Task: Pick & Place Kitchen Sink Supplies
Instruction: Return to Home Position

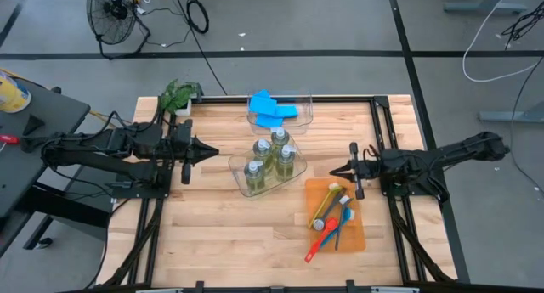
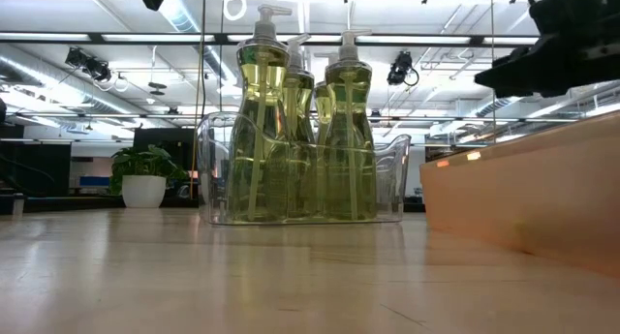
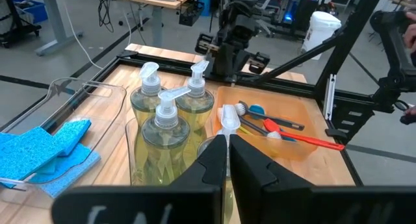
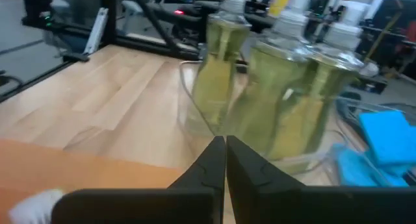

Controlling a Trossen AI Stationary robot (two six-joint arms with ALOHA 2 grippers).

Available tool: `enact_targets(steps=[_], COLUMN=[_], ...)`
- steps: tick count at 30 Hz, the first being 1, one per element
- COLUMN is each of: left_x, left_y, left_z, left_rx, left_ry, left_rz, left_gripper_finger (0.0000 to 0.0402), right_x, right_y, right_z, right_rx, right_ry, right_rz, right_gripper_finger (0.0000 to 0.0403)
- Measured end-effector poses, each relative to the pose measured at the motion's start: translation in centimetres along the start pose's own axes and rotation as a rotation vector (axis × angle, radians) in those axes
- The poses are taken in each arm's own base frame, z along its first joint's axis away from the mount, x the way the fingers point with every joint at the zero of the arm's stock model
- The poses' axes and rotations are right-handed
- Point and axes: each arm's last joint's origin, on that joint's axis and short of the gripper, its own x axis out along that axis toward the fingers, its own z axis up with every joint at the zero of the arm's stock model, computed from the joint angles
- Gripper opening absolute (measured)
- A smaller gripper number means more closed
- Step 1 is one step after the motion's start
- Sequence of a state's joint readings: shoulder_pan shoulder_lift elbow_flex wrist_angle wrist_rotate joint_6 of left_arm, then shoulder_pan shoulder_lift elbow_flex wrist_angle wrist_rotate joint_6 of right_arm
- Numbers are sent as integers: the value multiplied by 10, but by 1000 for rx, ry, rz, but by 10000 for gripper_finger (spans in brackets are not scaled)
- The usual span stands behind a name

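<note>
The left fingers (image 1: 211, 153) are shut tight together, holding nothing, over the left side of the bench (image 1: 212, 233). The right fingers (image 1: 337, 171) are together too, on the right. Four pump bottles (image 1: 272, 157) stand in the middle clear bin (image 1: 235, 170). Blue sponges (image 1: 272, 110) lie in the far clear bin (image 1: 304, 102). The brushes (image 1: 331, 216) lie in the orange tray (image 1: 360, 235).

Mid counter (image 1: 212, 233): pump bottles (image 1: 274, 153) upright in a bin (image 1: 235, 166). Behind, toward far edge: sponges (image 1: 270, 108) in a second bin (image 1: 304, 102). Right of bottles, nearer: brushes (image 1: 333, 216) lying in tray (image 1: 357, 238). Far-left corner: plant (image 1: 177, 93).
</note>
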State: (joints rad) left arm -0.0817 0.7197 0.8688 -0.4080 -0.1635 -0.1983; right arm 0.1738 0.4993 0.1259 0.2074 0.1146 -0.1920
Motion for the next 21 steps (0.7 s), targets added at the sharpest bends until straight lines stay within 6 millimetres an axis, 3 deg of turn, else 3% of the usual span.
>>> enact_targets(steps=[21], left_x=[0], left_y=[0], left_z=[0], left_rx=[0], left_ry=[0], left_rz=[0], left_gripper_finger=[23], right_x=[-17], right_y=[-2], right_z=[-27], right_rx=[124], right_ry=[-30], right_rz=[-53], right_gripper_finger=[15])
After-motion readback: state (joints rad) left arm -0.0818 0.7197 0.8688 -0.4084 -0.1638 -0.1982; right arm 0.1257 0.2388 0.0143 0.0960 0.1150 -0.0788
